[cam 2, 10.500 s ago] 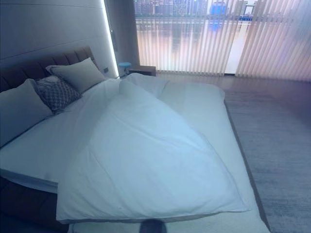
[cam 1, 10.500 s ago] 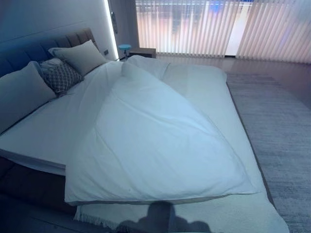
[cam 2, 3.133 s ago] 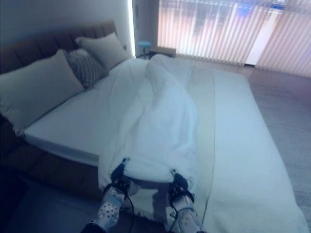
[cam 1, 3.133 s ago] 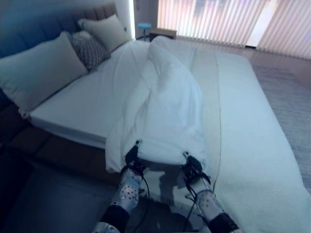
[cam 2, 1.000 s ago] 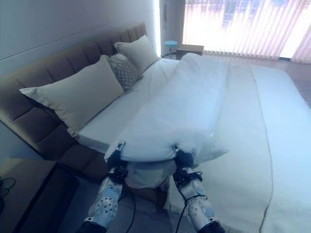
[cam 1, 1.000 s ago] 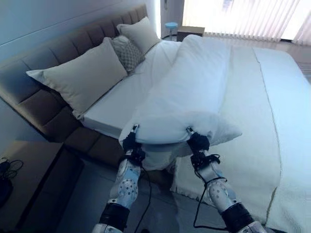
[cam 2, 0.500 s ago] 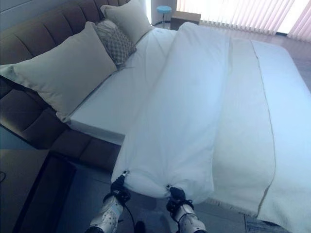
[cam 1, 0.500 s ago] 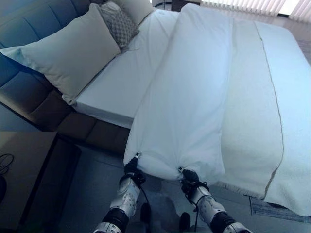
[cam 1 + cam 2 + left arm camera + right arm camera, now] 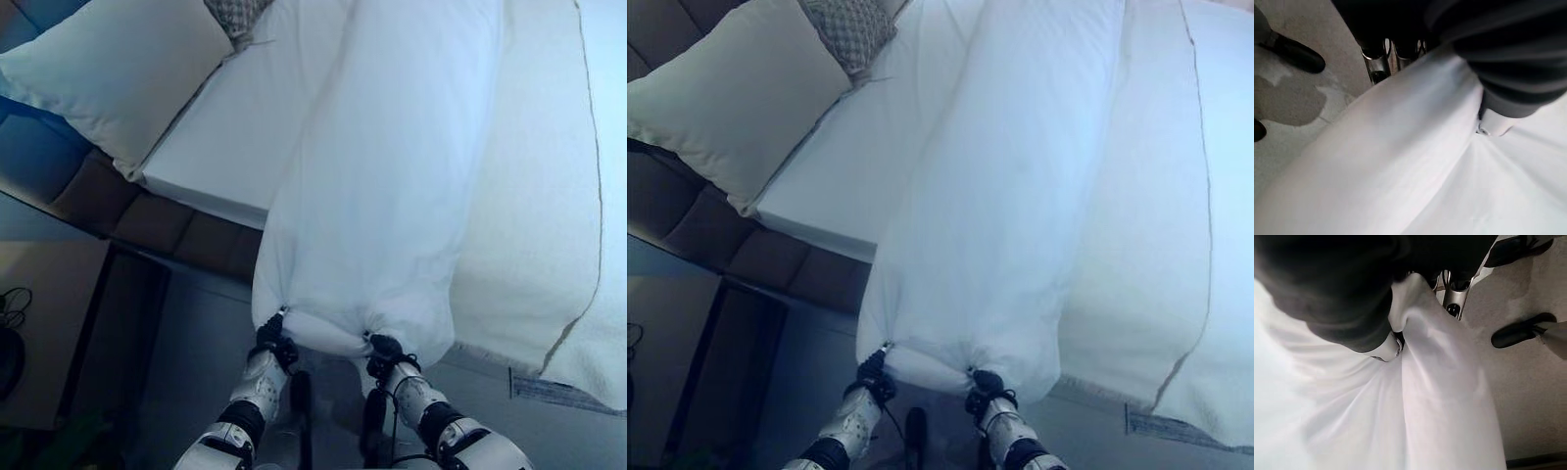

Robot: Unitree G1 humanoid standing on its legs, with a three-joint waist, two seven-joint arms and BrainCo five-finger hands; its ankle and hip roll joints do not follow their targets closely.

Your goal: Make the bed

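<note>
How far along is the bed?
Done: near end gripped at two points, left robot hand and right robot hand shut on the duvet. In hand: it hangs bunched off the bed's side. Left: spread it over the bare sheet by the pillow.

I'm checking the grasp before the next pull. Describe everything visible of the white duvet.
The white duvet is soft, smooth cloth bunched into a long roll that runs across the bed, over the cream blanket and beside the bare sheet. Its near end hangs off the mattress edge. The left hand and right hand each pinch that end, gathering creases there.
</note>
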